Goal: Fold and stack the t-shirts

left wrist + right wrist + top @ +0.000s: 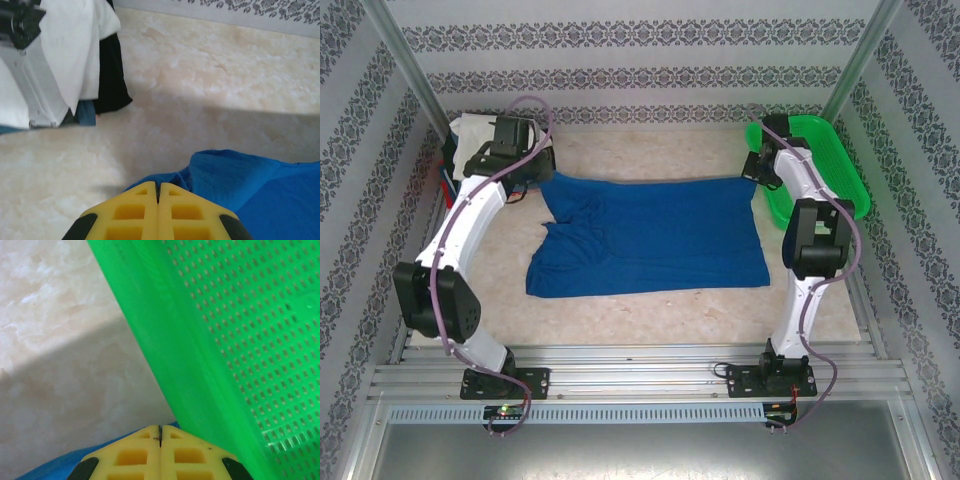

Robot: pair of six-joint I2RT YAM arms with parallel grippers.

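A royal-blue t-shirt (650,235) lies spread across the middle of the table, its far edge stretched between my two grippers. My left gripper (542,180) is shut at the shirt's far left corner. In the left wrist view the blue cloth (260,185) bunches up right at the closed yellow fingertips of that gripper (159,187). My right gripper (752,172) is shut at the far right corner. There the blue cloth (50,467) shows under the closed tips of that gripper (160,429). A pile of folded t-shirts (470,135), white (75,50) over dark (112,75), sits at the far left.
A green plastic basket (825,160) stands at the far right, its perforated wall (240,340) right beside my right gripper. Patterned walls enclose the table on three sides. Bare marble-look tabletop (650,150) lies beyond the shirt and in front of it.
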